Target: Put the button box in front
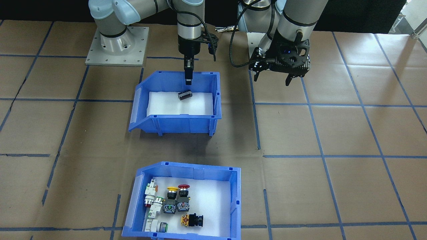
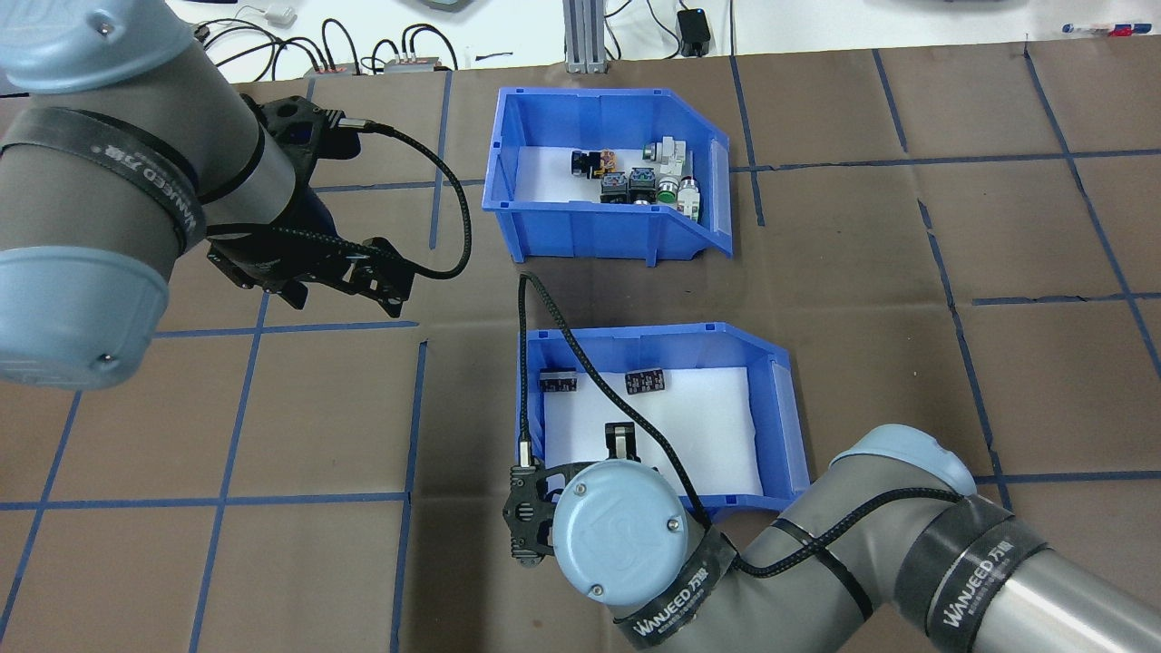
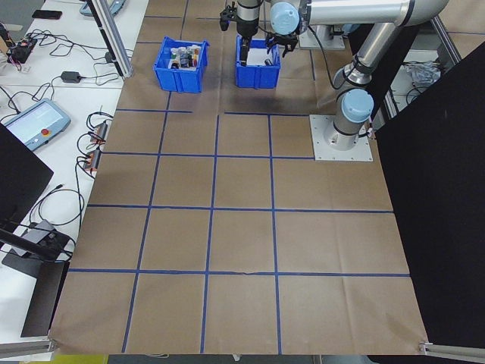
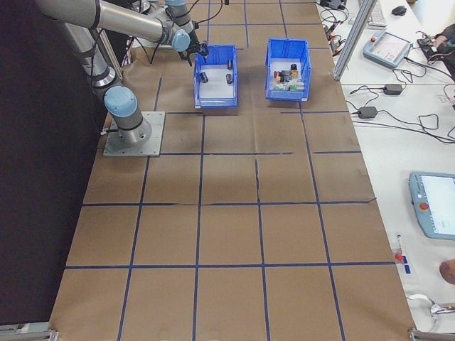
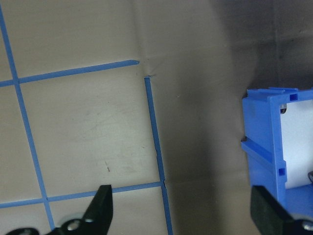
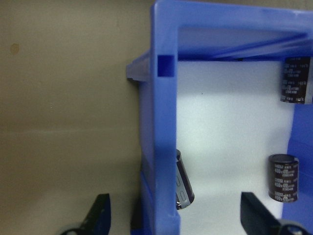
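The button box (image 2: pixel 606 172) sits on the worktop (image 2: pixel 862 299) beyond the other bin (image 2: pixel 655 413), farther from the robot. The right tool (image 6: pixel 173 218) straddles that bin's near wall, fingers apart, likely to move it. The left tool (image 5: pixel 183 210) hangs spread, beside it.

Second blue bin (image 2: pixel 780 408) at table centre, foam-lined, black cylinders (image 2: pixel 645 382) inside toward 12 o'clock; brown paper table (image 2: pixel 907 363), blue tape grid.
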{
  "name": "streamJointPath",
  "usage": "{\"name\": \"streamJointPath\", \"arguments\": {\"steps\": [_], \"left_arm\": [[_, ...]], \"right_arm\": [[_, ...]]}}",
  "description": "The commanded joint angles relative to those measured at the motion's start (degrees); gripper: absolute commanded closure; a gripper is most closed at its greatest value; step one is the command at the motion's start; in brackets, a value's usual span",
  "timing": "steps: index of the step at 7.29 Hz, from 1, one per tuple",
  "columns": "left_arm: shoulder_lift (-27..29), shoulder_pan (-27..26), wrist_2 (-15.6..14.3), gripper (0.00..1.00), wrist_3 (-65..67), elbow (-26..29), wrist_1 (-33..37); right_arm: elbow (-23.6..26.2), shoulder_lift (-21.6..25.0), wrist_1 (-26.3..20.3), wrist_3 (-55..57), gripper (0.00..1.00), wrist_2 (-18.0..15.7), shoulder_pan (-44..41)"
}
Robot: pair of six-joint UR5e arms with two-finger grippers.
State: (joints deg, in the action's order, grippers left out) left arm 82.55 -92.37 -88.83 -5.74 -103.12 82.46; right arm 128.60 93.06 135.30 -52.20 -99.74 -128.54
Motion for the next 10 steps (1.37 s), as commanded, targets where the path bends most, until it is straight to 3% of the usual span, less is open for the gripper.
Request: {"name": "streamJointPath", "arguments": {"steps": [1,2,3,4,5,7,8,10], "left_arm": [[1.3,2.7,-0.1,0.00,-1.4,2.6,0.9],[1.8,3.7,-0.1,0.00,-3.7,4.7,3.6],[1.7,3.6,-0.1,0.00,-3.4,4.2,4.0],[1.5,3.6,-0.6,0.00,-3.5,4.5,4.2],[1.6,3.6,-0.7,0.00,-3.6,4.7,4.3],[1.1,3.6,-0.6,0.00,-3.8,4.0,4.3],[1.2,3.6,-0.6,0.00,-3.8,4.1,4.3],[1.0,3.6,-0.6,0.00,-3.8,4.0,4.2]], "right_arm": [[-0.6,3.2,-2.4,0.0,0.00,0.1,1.9],[-3.2,5.4,-8.5,0.0,0.00,0.1,4.3],[-8.1,6.9,-19.3,-0.1,0.00,0.3,8.3],[-12.7,7.5,-25.2,-0.2,0.00,3.1,12.7],[-16.1,7.5,-26.2,-0.4,0.00,6.1,18.1],[-22.8,7.2,-28.9,0.4,0.00,8.7,29.3],[-25.7,7.2,-29.5,6.8,0.00,11.3,34.3],[-28.4,4.2,-29.4,22.4,0.00,11.1,38.5]]}}
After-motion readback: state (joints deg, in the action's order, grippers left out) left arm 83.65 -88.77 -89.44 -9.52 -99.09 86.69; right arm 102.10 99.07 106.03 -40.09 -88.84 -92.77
